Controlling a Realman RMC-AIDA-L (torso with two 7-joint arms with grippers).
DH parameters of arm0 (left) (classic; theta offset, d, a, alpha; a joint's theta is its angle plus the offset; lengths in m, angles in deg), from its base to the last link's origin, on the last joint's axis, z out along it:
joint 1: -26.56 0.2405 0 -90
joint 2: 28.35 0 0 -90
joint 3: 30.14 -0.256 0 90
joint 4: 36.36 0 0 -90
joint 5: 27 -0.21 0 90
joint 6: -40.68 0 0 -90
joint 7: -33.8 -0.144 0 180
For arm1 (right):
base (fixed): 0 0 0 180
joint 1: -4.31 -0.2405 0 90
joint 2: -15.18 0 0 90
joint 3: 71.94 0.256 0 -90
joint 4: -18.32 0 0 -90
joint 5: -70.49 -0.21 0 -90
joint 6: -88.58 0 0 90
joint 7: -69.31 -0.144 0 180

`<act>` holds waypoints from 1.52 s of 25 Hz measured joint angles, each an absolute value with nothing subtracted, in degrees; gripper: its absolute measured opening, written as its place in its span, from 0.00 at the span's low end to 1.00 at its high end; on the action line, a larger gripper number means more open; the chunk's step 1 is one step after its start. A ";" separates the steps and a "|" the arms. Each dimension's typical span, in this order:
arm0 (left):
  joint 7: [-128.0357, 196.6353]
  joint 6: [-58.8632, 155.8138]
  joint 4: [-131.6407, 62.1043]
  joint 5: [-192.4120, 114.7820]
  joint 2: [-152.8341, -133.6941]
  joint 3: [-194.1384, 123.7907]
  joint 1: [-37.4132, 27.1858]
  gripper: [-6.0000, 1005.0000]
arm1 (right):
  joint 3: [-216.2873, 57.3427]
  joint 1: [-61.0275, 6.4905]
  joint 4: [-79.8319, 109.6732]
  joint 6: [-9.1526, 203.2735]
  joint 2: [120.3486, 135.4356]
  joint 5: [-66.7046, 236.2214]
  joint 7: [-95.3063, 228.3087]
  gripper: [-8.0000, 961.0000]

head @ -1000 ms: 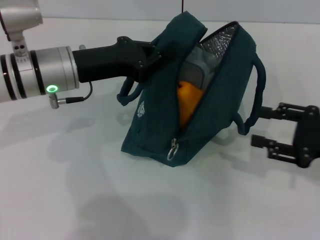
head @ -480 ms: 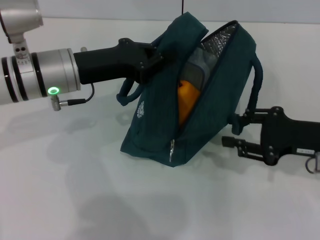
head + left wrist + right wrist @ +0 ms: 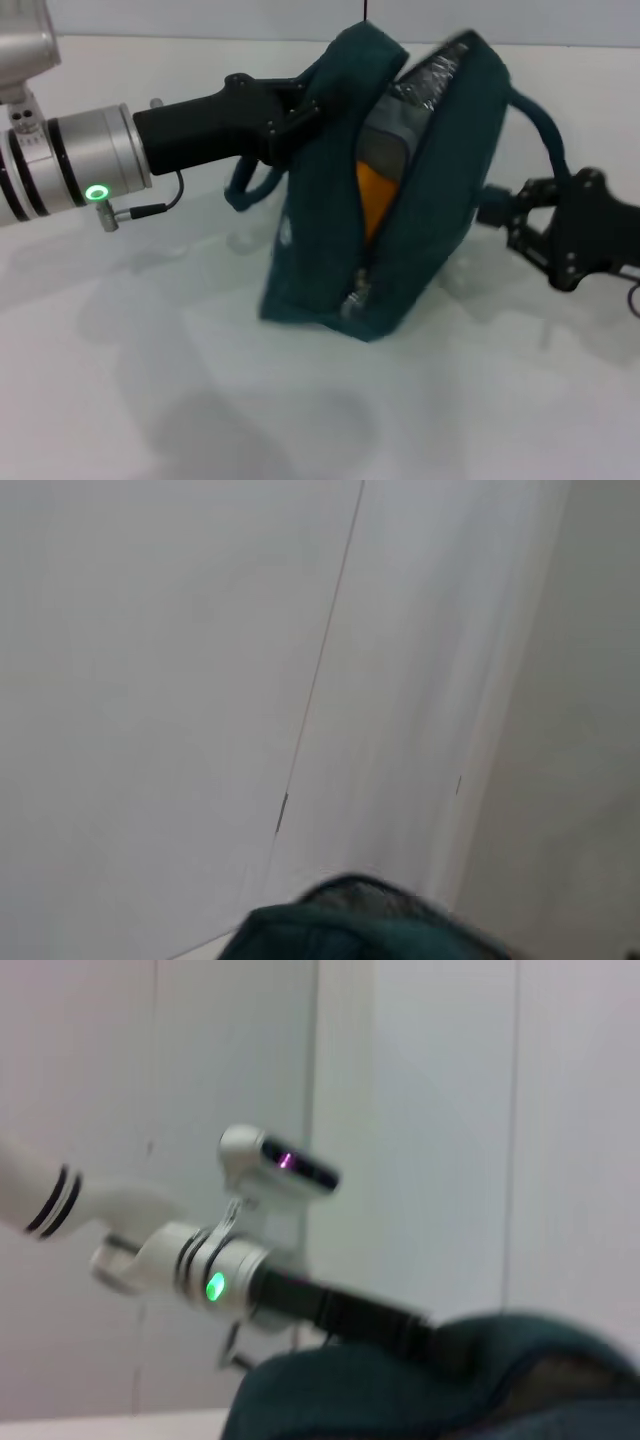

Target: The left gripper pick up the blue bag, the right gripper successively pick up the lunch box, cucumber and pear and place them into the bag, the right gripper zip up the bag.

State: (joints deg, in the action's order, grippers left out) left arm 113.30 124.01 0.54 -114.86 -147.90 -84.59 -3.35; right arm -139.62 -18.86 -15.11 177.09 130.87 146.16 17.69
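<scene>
The blue bag (image 3: 440, 190) stands on the white table, its mouth gaping along the unzipped seam. My left gripper (image 3: 300, 112) is shut on the bag's upper left edge and holds it up. Inside the opening I see the orange pear (image 3: 372, 195) and, above it, the clear lunch box (image 3: 386, 148). The cucumber is hidden. The metal zipper pull (image 3: 353, 298) hangs at the low end of the seam. My right gripper (image 3: 505, 225) is closing on the looped handle at the bag's right side. The bag's top (image 3: 350, 920) (image 3: 420, 1380) shows in both wrist views.
Around the bag lies bare white table (image 3: 180, 380). A pale wall (image 3: 200, 15) rises behind it. In the right wrist view the left arm (image 3: 230, 1270) with its green ring reaches to the bag.
My right gripper has swung up and in, from low beside the bag to its right side. The bag has shifted right and stands more upright. The left arm has risen slightly.
</scene>
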 joint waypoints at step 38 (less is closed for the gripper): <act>86.88 131.74 -17.34 -102.85 -148.38 -84.90 -0.55 0.56 | -136.49 -16.77 -13.43 182.51 129.53 143.87 18.11 0.39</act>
